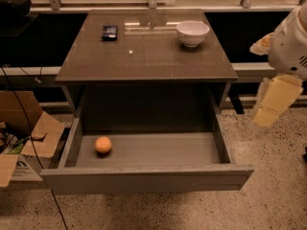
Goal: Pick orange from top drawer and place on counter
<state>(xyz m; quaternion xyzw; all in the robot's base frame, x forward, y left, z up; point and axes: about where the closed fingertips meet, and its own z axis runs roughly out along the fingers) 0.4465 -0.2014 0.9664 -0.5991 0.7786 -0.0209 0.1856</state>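
The orange (pixel 103 144) was seen on the floor of the top drawer (pixel 144 178), in its left part, near the left wall and apart from the front panel. It was lying alone there and nothing was touching it. The drawer was found pulled far out of the cabinet, so that its whole grey inside was shown from above.

Above the drawer, the counter (pixel 144 56) was seen as a glossy grey-brown top with light reflected in it. Two things were placed on it: a white bowl (pixel 192 32) near the back right corner, standing upright, and a small dark packet (pixel 110 31) near the back left, well apart from the bowl.

The gripper (pixel 271 104) was held at the right edge of the view, outside the cabinet, to the right of the drawer and higher than it, over the speckled floor (pixel 268 195). It was hanging from the white arm (pixel 290 42) and was well apart from the orange. Nothing was seen held in it, and it was fully open.

On the left of the cabinet, an open cardboard box (pixel 29 128) was standing on the floor, and a thin black cable (pixel 19 104) was seen running down in front of it.
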